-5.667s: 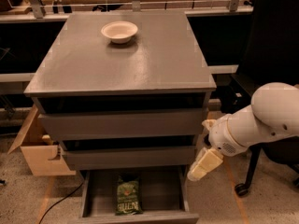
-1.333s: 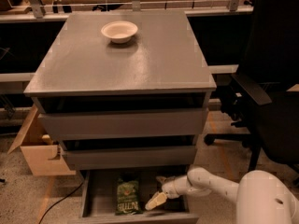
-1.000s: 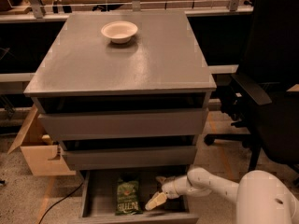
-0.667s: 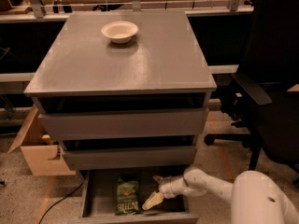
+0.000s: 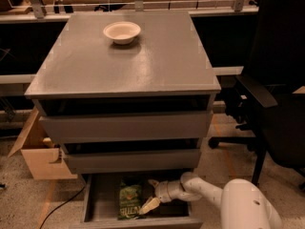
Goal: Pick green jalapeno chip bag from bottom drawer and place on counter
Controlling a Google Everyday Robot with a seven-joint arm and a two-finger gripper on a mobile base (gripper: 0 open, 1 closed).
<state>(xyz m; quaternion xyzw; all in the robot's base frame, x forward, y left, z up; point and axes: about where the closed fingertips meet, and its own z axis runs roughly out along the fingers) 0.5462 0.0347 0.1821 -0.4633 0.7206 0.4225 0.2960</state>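
The green jalapeno chip bag (image 5: 129,199) lies flat in the open bottom drawer (image 5: 99,200), left of its middle. My gripper (image 5: 149,194) reaches into the drawer from the right, low over the drawer floor, right at the bag's right edge. Its fingers are open, one pale fingertip (image 5: 148,206) touching or nearly touching the bag's lower right corner, and it holds nothing. The grey counter (image 5: 157,61) is the top of the cabinet above.
A white bowl (image 5: 122,32) sits on the counter at the back. The two upper drawers (image 5: 125,126) are shut and overhang the open one. A cardboard box (image 5: 37,151) stands left of the cabinet, a black office chair (image 5: 271,99) to the right.
My arm has come down from beside the cabinet into the bottom drawer. In the last second the gripper has edged left to the bag's right edge. The bag has not moved.
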